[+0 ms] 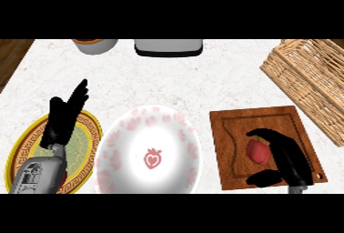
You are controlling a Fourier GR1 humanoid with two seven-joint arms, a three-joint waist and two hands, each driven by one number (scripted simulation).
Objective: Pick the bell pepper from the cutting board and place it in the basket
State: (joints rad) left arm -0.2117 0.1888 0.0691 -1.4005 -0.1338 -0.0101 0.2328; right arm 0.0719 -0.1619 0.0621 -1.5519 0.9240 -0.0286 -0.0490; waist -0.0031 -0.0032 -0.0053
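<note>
- One pale marbled counter [201,77] fills most of the view, with dark wood showing at its far left corner.
- Wicker basket [309,82] sits at the right, cut off by the edge.
- White plate [128,136] with pink markings and a red heart-like motif lies in the middle.
- Yellow patterned plate [87,136] is partly hidden under the left forearm.
- Wooden cutting board [232,141] lies between the white plate and the basket.
- Right hand [289,157] curls around the red bell pepper [257,152] on the board, hiding part of it.
- Left hand [66,116] rests over the yellow plate, fingers straight.
- A grey appliance [168,47] and a bowl [95,45] are cut off at the far edge.
</note>
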